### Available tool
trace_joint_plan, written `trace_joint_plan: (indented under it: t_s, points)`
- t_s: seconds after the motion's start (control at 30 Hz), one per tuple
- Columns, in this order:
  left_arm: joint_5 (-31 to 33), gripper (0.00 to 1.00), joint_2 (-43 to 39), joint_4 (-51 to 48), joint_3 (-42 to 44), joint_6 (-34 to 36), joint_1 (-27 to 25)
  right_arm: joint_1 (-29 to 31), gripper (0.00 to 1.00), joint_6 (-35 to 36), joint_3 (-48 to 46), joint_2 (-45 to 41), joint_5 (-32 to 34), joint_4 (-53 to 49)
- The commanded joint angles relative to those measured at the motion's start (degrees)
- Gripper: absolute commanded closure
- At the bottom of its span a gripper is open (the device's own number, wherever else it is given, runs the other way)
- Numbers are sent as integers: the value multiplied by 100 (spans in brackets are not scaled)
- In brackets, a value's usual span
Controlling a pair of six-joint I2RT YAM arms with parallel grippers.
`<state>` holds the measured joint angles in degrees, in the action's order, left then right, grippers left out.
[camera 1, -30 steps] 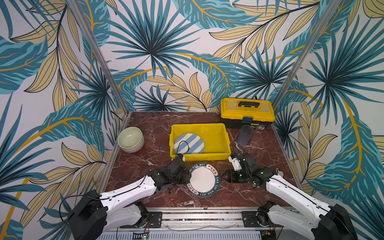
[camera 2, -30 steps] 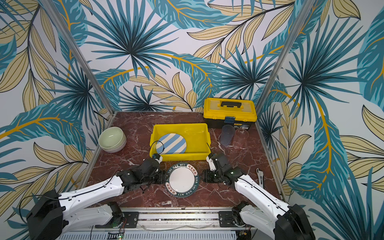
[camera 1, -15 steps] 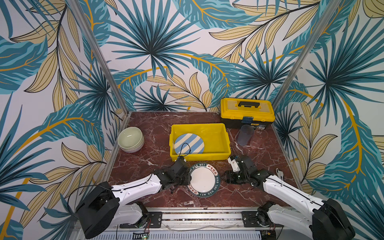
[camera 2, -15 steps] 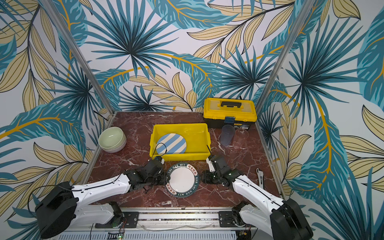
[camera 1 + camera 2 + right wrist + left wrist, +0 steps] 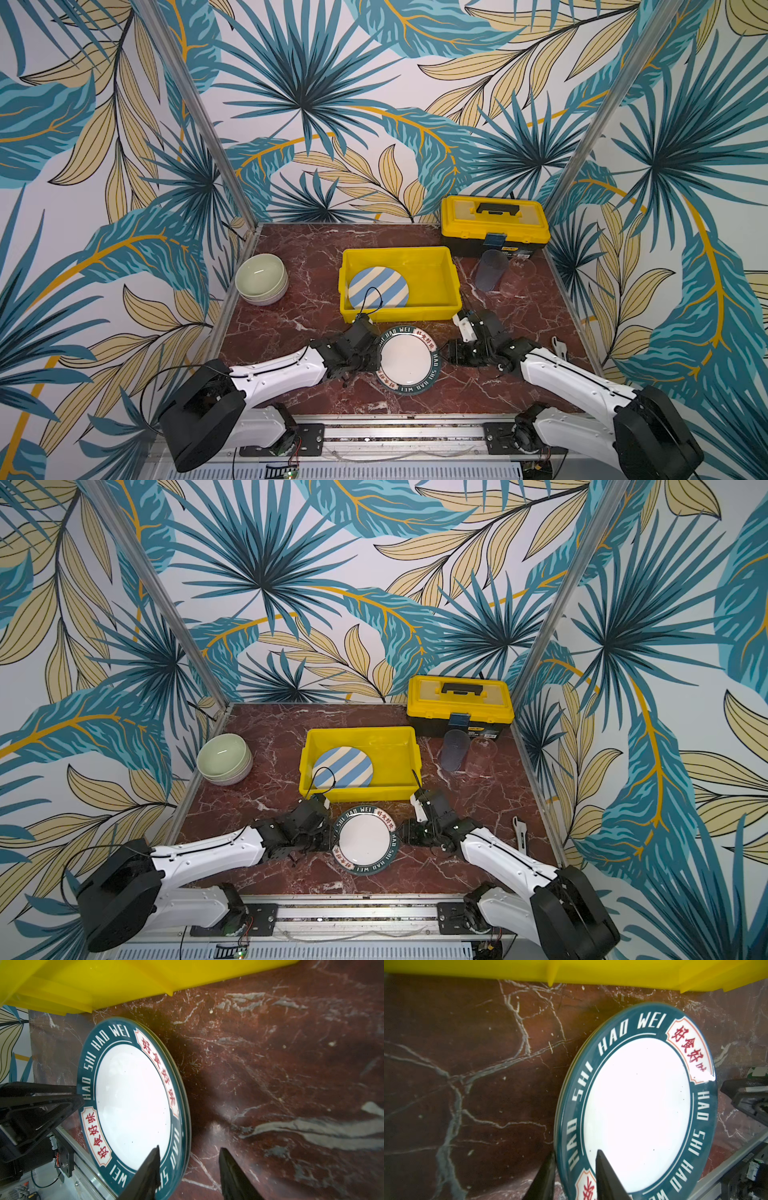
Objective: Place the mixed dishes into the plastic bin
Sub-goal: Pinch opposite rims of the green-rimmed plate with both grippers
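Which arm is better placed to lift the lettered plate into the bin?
Probably left. The left gripper straddles the rim of the lettered plate closely; the right gripper stands wider, one finger out over bare table. The yellow bin sits just behind.

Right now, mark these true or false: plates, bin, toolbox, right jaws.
1. A striped plate lies in the yellow bin. True.
2. The lettered plate is in the bin too. False: it sits on the table, in front of the bin.
3. The toolbox lid is open. False: it is closed.
4. The right gripper has its jaws open astride the lettered plate's rim. True.
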<state>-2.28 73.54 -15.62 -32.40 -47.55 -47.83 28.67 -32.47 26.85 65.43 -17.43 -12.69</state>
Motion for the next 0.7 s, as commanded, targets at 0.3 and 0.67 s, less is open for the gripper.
trace_joint_plan:
  t_s: [0.3, 0.67]
  points:
    - [-261, 77, 85, 125, -238, 157, -46, 34, 53, -102, -187, 279, -168, 520]
    - [-351, 84, 264, 121, -388, 270, -77, 34, 57, -100, -119, 223, -130, 442]
